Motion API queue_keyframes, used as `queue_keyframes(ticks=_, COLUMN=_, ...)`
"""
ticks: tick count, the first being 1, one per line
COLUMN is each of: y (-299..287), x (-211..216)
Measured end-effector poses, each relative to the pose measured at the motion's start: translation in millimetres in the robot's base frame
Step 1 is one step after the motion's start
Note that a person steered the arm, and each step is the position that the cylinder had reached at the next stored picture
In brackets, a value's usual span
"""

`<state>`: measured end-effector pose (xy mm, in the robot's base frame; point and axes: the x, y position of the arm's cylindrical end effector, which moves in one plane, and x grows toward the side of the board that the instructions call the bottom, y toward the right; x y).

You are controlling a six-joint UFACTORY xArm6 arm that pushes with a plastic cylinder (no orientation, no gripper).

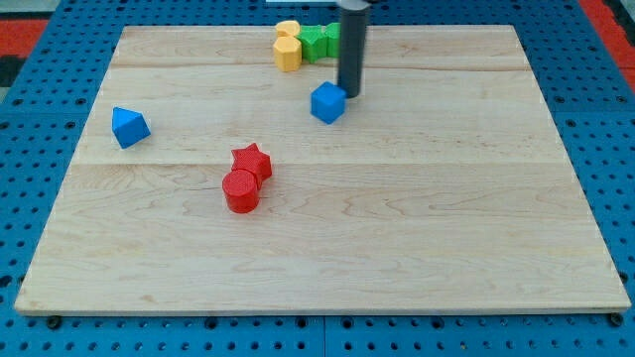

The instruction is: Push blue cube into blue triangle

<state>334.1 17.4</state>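
Note:
The blue cube (pixel 327 102) sits on the wooden board (pixel 417 218) at the upper middle. The blue triangle (pixel 129 127) lies at the view's left, well apart from the cube. My tip (pixel 349 95) is at the end of the dark rod, right beside the cube's upper right side, touching or nearly touching it.
A red star (pixel 252 160) and a red cylinder (pixel 241 191) sit together below and left of the cube, under the line between cube and triangle. Yellow blocks (pixel 288 47) and green blocks (pixel 319 42) cluster at the top edge, left of the rod.

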Motion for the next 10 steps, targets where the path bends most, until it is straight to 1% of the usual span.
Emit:
queue_keyframes(ticks=1, y=-12, x=18)
queue_keyframes(ticks=2, y=-10, x=40)
queue_keyframes(ticks=3, y=-40, x=45)
queue_keyframes(ticks=4, y=-102, x=46)
queue_keyframes(ticks=5, y=-118, x=62)
queue_keyframes(ticks=6, y=-95, x=79)
queue_keyframes(ticks=7, y=-95, x=96)
queue_keyframes(ticks=8, y=-172, x=95)
queue_keyframes(ticks=9, y=-219, x=93)
queue_keyframes(ticks=10, y=-220, x=108)
